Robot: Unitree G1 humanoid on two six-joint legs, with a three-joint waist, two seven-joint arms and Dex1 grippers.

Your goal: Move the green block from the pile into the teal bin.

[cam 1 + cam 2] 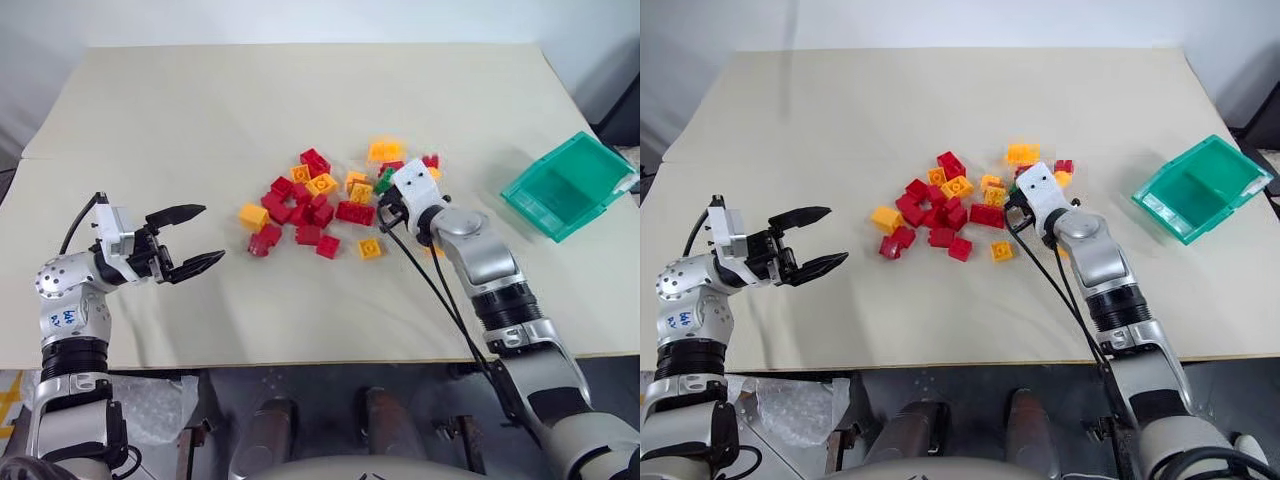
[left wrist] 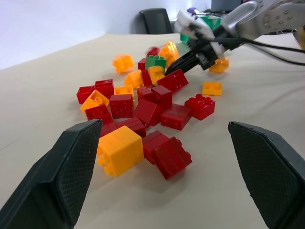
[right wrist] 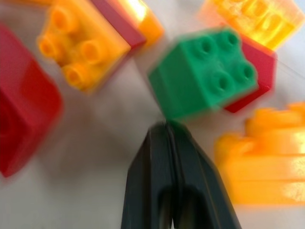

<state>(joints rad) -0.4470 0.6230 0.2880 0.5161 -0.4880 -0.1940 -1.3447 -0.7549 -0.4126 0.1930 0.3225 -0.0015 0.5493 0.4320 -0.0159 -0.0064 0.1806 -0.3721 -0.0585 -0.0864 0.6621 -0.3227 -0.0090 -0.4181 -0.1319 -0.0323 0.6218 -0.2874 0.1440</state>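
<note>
Our right gripper (image 3: 167,126) has its fingers pressed together, tips touching the green block (image 3: 205,71) at the pile's (image 1: 320,205) right edge — nothing held. Our left gripper (image 1: 195,240) hovers spread wide left of the pile — the teal bin (image 1: 570,185) sits well apart, far right.

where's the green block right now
The green block sits at the right edge of the pile, among red and yellow-orange bricks, just ahead of the right gripper, whose fingers are shut and hold nothing.
</note>
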